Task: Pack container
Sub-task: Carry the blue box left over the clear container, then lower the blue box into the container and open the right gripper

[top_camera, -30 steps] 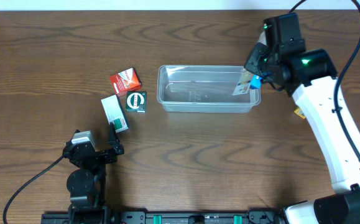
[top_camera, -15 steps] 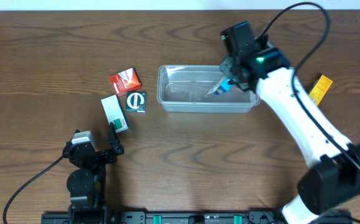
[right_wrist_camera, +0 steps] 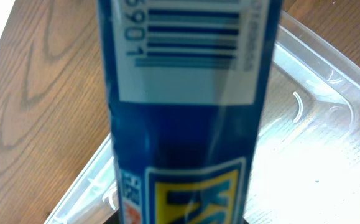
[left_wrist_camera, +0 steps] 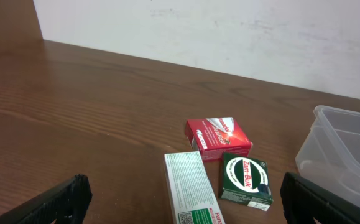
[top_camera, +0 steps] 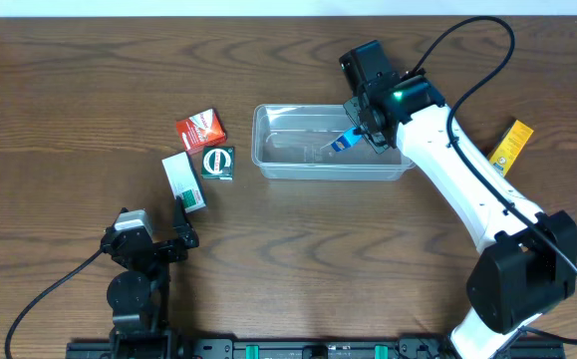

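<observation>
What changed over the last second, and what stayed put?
The right end effector, gripping the blue box throughout, swung left from the right end of the container to over its middle. Nothing was let go. The left end effector, red box, green box, white box and container stayed put.

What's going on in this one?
The right end effector holds a tilted blue box over the inside of the container, not yet released. The left end effector is open and empty near the white box. A red box and green box lie left of the container; a yellow box lies to its right.
</observation>
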`<state>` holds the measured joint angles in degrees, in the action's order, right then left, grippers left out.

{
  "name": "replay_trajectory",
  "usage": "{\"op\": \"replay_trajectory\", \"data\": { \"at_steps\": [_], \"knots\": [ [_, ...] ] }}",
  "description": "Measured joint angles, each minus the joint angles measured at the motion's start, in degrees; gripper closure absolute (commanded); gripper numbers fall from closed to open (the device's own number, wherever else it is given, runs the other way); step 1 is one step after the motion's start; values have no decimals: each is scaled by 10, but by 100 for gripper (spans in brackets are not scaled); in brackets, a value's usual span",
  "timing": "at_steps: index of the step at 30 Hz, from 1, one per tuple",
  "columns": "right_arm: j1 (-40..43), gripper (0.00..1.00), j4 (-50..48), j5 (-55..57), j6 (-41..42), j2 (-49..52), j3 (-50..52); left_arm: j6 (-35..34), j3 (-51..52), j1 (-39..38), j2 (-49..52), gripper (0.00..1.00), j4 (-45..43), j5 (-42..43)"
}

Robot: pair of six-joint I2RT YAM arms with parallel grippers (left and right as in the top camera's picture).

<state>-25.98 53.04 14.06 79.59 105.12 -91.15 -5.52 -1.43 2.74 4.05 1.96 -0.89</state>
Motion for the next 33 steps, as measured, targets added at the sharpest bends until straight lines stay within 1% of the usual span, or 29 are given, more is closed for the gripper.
{"op": "replay_trajectory", "data": {
  "at_steps": [15, 21, 24, 28, 29, 30, 31, 32, 33],
  "knots": [
    [-19, 83, 2, 1, 50, 0, 0, 0, 0, 0, 0, 2, 0, 0],
    [-21, 82, 30, 2, 59, 0, 0, 0, 0, 0, 0, 2, 0, 0],
    [-22, 79, 37, 7, 61, 0, 0, 0, 0, 0, 0, 2, 0, 0],
    [-22, 67, 35, 11, 65, 0, 0, 0, 0, 0, 0, 2, 0, 0],
    [-22, 59, 35, 12, 65, 0, 0, 0, 0, 0, 0, 2, 0, 0],
    [-22, 48, 34, 13, 67, 0, 0, 0, 0, 0, 0, 2, 0, 0],
    [-22, 45, 34, 14, 68, 0, 0, 0, 0, 0, 0, 2, 0, 0],
    [-22, 39, 33, 14, 68, 0, 0, 0, 0, 0, 0, 2, 0, 0],
    [-22, 29, 32, 14, 69, 0, 0, 0, 0, 0, 0, 2, 0, 0]
  ]
}}
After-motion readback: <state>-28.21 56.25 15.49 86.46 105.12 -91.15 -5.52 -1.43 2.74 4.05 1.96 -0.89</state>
